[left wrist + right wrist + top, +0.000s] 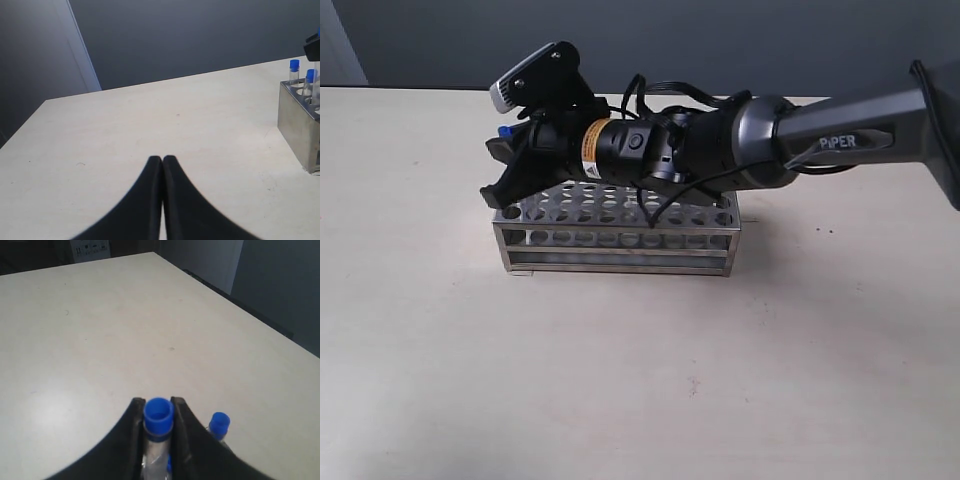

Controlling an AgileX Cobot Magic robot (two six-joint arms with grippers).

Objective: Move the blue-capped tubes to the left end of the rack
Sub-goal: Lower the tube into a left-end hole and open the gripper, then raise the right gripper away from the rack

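The shiny steel rack stands mid-table. My right arm reaches across it to its left end, where the right gripper hangs just over the top plate. The right wrist view shows this gripper shut on a blue-capped tube, its fingers pressing just below the cap. Another blue-capped tube stands close beside it. A blue cap peeks out behind the fingers. Two capped tubes stand in the rack's end. My left gripper is shut and empty, low over bare table.
The right arm's body and cables cover most of the rack's top plate, hiding any tubes beneath. A dark wall runs behind the table's far edge. The left gripper does not show in the exterior view.
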